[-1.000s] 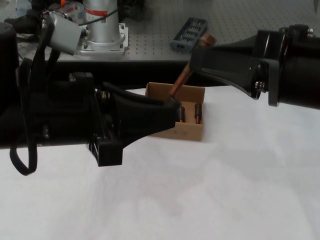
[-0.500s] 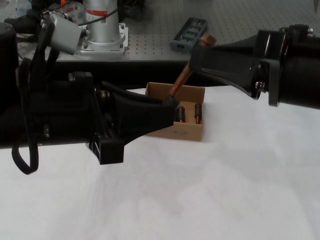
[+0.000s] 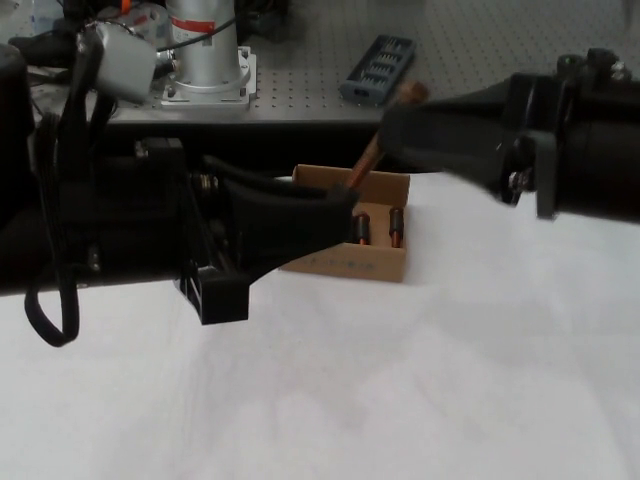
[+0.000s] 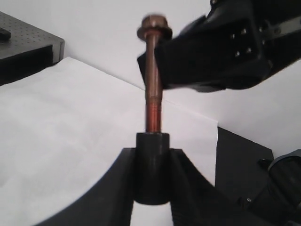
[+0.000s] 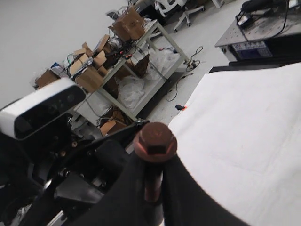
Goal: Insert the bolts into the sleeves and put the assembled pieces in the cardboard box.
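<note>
Left wrist view looks along the left gripper (image 4: 153, 160), whose two fingers are clamped on a black sleeve (image 4: 153, 186) held between them. A copper-coloured bolt (image 4: 153, 89) lies in line with the sleeve's axis, its plain end meeting the sleeve's open end; how far it goes in cannot be told. The right gripper (image 5: 153, 188) is closed on the bolt's shaft just under the flanged hex head, and the head stands clear of the fingers. In the high view the left arm comes in from the left side and the right arm from the right. The bolt slopes between them, head up at the right gripper and tip down at the left gripper's fingertips. As that view lines them up, bolt and sleeve are held over the left part of the cardboard box (image 3: 345, 265), near its far wall. The box rests on a white sheet (image 3: 400, 380) that covers the bench. Two assembled pieces (image 3: 396, 226) lie side by side inside it, toward its right half, each a dark sleeve with a copper end showing. Beyond the sheet, a perforated table (image 3: 300, 60) carries a metal column (image 3: 205, 40) on a base plate and a slotted grey holder (image 3: 377, 68).
</note>
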Available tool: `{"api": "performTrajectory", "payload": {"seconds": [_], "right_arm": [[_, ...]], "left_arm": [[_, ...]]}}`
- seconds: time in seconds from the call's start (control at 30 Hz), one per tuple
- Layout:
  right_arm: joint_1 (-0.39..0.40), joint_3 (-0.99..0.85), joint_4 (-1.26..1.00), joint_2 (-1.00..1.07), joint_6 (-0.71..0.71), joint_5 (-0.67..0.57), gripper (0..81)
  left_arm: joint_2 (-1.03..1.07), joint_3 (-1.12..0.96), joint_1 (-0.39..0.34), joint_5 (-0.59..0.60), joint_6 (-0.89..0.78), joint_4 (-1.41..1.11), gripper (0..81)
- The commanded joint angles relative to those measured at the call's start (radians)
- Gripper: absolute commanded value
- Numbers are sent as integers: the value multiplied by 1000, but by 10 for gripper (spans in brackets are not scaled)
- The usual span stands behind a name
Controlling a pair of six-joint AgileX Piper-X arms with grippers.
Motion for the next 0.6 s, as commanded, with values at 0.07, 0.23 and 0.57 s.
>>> {"api": "performTrajectory", "payload": {"seconds": [0.07,0.23,0.57], "right_arm": [[4,-4,23,-3,-19,-32,19],[4,-4,32,-3,-25,-32,19],[4,-4,69,-3,-73,-47,19]], "left_arm": [[-9,-14,4,-8,-17,-43,6],[-9,-14,4,19,-31,-43,6],[-9,-14,4,15,-25,-43,6]]}}
